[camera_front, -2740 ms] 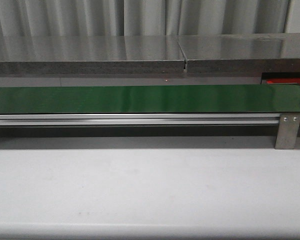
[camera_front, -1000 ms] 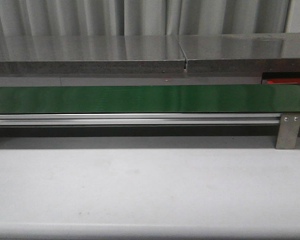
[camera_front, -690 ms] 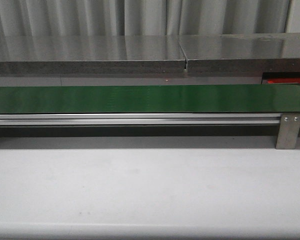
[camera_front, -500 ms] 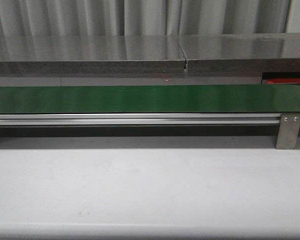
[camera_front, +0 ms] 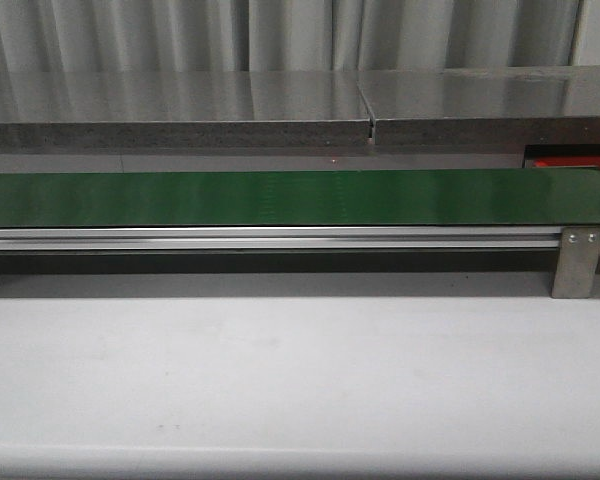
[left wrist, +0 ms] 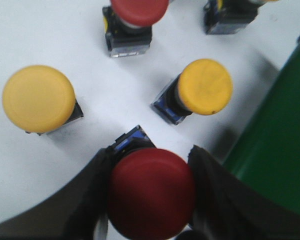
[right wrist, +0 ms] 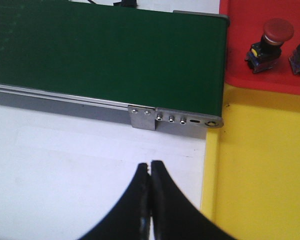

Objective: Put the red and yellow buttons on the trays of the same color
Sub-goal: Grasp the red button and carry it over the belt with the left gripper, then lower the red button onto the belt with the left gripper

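We are picking: left gripper fingers are pinching a red button on the white table, just beside the green belt. Next move, we judge: lift it clear of the yellow buttons nearby and set it on the belt. Right gripper is hovering with fingers pressed together, empty, near the belt end. Beyond that end, the red tray is holding at least two buttons; the yellow tray is showing nothing.
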You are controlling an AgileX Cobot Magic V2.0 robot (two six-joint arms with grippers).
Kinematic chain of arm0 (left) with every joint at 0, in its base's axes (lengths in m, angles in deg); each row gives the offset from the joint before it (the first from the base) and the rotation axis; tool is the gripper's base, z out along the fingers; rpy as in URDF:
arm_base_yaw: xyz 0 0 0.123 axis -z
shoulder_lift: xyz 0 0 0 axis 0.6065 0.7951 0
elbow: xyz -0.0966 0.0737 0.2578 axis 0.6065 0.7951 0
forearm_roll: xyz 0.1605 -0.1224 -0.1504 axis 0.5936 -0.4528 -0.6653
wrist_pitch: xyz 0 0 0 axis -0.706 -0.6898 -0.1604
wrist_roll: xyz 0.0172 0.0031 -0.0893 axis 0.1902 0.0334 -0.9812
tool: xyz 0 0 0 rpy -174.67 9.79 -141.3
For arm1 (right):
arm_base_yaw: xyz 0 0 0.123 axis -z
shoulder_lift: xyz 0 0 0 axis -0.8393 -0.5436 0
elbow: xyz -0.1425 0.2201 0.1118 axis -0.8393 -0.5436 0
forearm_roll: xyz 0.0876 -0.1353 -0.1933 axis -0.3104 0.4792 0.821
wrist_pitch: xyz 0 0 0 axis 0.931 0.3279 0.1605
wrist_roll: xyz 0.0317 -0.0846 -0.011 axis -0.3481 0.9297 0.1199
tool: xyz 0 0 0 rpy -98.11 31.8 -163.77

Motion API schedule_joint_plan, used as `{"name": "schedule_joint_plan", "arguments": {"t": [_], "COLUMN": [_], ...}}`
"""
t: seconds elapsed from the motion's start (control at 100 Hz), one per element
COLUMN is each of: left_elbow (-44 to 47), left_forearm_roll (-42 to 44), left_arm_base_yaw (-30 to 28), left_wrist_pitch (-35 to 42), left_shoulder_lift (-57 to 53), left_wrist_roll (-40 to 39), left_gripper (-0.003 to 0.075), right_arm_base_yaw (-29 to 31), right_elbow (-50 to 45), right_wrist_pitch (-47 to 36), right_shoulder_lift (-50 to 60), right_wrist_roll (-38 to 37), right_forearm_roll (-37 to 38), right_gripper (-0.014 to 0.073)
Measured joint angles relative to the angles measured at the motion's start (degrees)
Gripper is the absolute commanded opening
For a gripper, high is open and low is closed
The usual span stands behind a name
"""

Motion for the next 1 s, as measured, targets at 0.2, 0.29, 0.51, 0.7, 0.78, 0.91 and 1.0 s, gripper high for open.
{"name": "schedule_joint_plan", "arguments": {"t": [0.2,0.29,0.51,0.7,0.78,0.91,1.0], "left_elbow": [-4.32,-7.40,-14.25,-17.24,-17.73,-18.27,-18.35], "left_forearm_roll": [-0.10,-0.10,0.12,0.57,0.65,0.65,0.65], "left_arm_base_yaw": [0.66,1.93,6.87,10.77,12.11,13.97,14.61], "left_wrist_pitch": [-4.97,-7.34,-12.51,-14.59,-14.59,-14.47,-14.47], "left_shoulder_lift": [-4.98,-4.98,-1.36,3.69,4.81,6.69,7.54], "left_wrist_roll": [0.00,0.00,0.00,0.00,0.00,0.00,0.00], "left_gripper": [-0.0019,-0.0019,-0.0019,-0.0019,-0.0019,-0.0019,-0.0019], "right_arm_base_yaw": [0.00,0.00,0.00,0.00,0.00,0.00,0.00], "right_elbow": [0.00,0.00,0.00,0.00,0.00,0.00,0.00], "right_wrist_pitch": [0.00,0.00,0.00,0.00,0.00,0.00,0.00], "right_shoulder_lift": [0.00,0.00,0.00,0.00,0.00,0.00,0.00], "right_wrist_roll": [0.00,0.00,0.00,0.00,0.00,0.00,0.00], "right_forearm_roll": [0.00,0.00,0.00,0.00,0.00,0.00,0.00], "right_gripper": [-0.0067,-0.0067,-0.0067,-0.0067,-0.0067,-0.0067,-0.0067]}}
